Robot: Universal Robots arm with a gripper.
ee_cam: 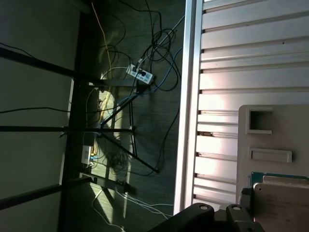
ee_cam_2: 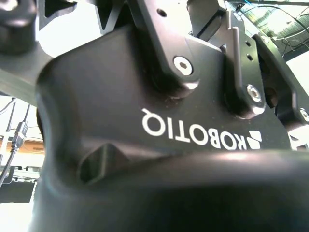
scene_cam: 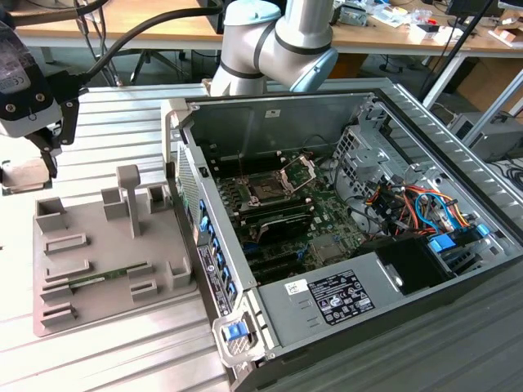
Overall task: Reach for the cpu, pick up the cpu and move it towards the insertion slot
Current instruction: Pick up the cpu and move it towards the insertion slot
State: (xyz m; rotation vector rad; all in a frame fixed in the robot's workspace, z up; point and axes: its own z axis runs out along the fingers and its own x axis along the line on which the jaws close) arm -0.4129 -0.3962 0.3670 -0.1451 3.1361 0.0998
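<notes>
- Cpu sits right under the gripper, at the exterior view's far left, just off the back corner of the grey tray and apparently clear of it.
- Jaws look closed on the cpu: a dark finger lies against its edge.
- First wrist view: the cpu shows as a flat, dull-silver square with a thin green rim, overlapping the tray, with black gripper parts just beside it.
- Insertion slot is well apart from the cpu, in the green motherboard inside the open PC case. It has a dark square centre, and its shiny metal frame is hinged up.
- Arm: pale grey joints with a blue cap stand behind the case. The wrist end is out over the tray side, with the gripper pointing down.
- A thick black cable runs from the arm across to the wrist.
- Tray: matte grey plastic with raised blocks and shallow rectangular recesses. A green memory stick lies in one slot.
- Bench: ribbed aluminium slats with a bright finish.
- Second wrist view: black gripper housing at close range, smooth moulded body with hex-head screws.
- First wrist view, past the bench edge: dark floor with loose cables and a white power strip.
</notes>
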